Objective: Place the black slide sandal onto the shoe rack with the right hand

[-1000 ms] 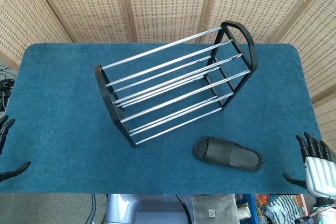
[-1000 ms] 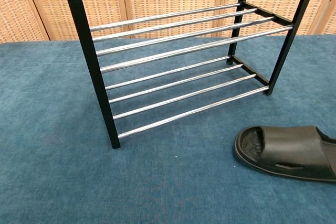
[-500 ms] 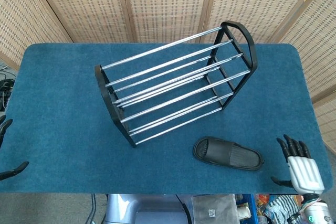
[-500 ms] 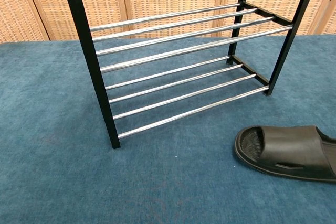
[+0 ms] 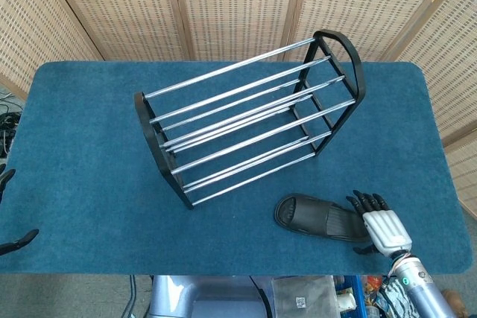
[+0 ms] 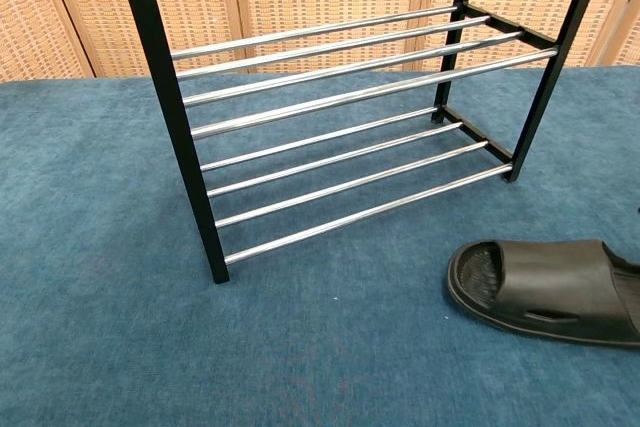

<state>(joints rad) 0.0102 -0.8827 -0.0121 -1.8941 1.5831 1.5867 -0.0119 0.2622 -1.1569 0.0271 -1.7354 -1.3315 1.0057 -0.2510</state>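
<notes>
Black ribbed sandal [image 5: 320, 217] — blue carpet [image 5: 82, 147]

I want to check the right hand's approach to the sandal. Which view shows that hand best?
The head view: the right hand shows with fingers spread at the heel end of the black slide sandal. The chest view shows the sandal but hardly any of the hand.

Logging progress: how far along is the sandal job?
Nothing is placed yet. The sandal lies on the table in front of the rack, whose rails are bare. The right hand is at the sandal's heel end, fingers apart. Gripping, lifting and placing remain.
</notes>
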